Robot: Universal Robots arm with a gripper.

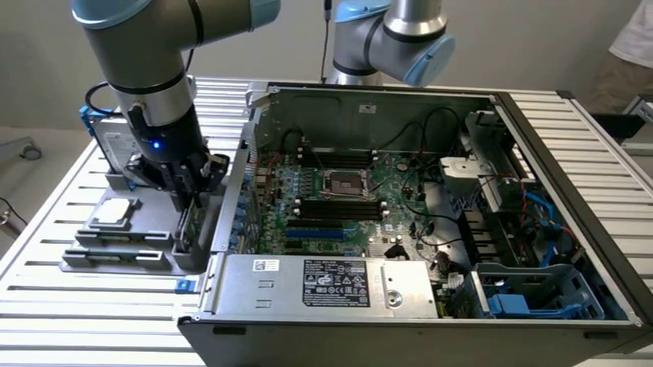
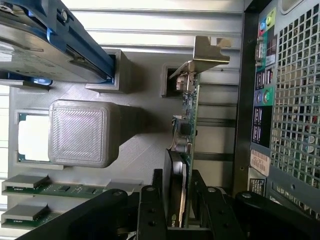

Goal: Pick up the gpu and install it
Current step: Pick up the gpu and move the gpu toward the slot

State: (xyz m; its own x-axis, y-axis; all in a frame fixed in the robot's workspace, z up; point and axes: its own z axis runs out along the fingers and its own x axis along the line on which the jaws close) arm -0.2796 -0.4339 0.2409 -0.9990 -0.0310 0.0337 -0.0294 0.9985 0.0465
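The gpu (image 2: 186,115) stands on edge in a slot of the grey holder tray (image 2: 145,150). Its green board faces the computer case, its black cover the other way, and its silver bracket (image 2: 207,52) is at the far end. My gripper (image 2: 177,175) straddles the near end of the card, one black finger lying against each face. In the exterior view the gripper (image 1: 189,202) reaches straight down onto the gpu (image 1: 185,229), just beside the case's outer wall at the exterior view's left.
The open computer case (image 1: 571,153) holds the motherboard with blue slots (image 1: 311,229). The tray also holds a blue-framed hard drive (image 2: 45,50), a processor (image 2: 32,137) and memory sticks (image 2: 40,187). A second arm (image 1: 398,38) stands behind. A person's sleeve (image 1: 635,34) shows at the far right.
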